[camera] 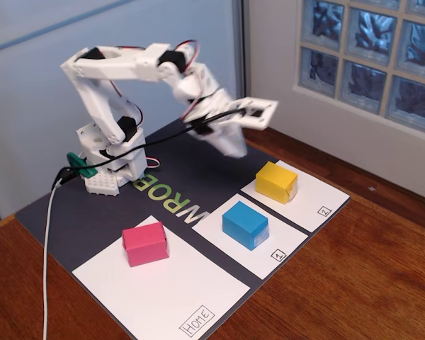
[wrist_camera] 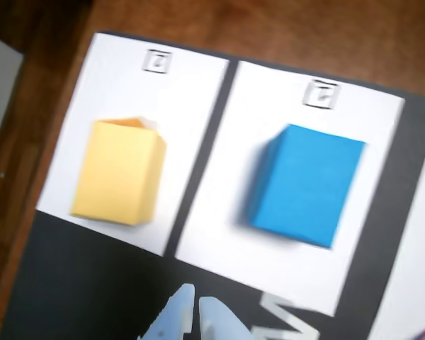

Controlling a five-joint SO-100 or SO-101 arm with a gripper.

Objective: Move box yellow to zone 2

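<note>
Yellow box [camera: 277,181] is already sitting flat on zone 2 [camera: 319,198], the white sheet with the little boxed "2" in its corner, so as far as I can judge the main job is basically done. In the fixed view the box is fully inside the sheet's edges, toward the end away from the "2" mark, upright and not hanging over onto the dark mat [camera: 71,212]. The wrist view backs that up: yellow box [wrist_camera: 118,172] on its own white sheet [wrist_camera: 191,99], with the blue box [wrist_camera: 306,184] on the next sheet over to the right of it, a dark strip of mat between the two sheets. The label on the yellow box's sheet is too blurry there to read, but the fixed view shows the "2" fine. Blue box [camera: 245,224] is on the sheet marked "1" and the pink box [camera: 145,243] is on the big "Home" sheet, both well apart from the yellow one. The gripper [wrist_camera: 193,312] is clear of everything, up in the air over the mat near the yellow box and holding nothing; its fingers [wrist_camera: 171,319] look nearly together with just a thin gap. The arm is a bit smeared in the fixed view. What's left, I'd guess, is only getting the arm back out of the way.
</note>
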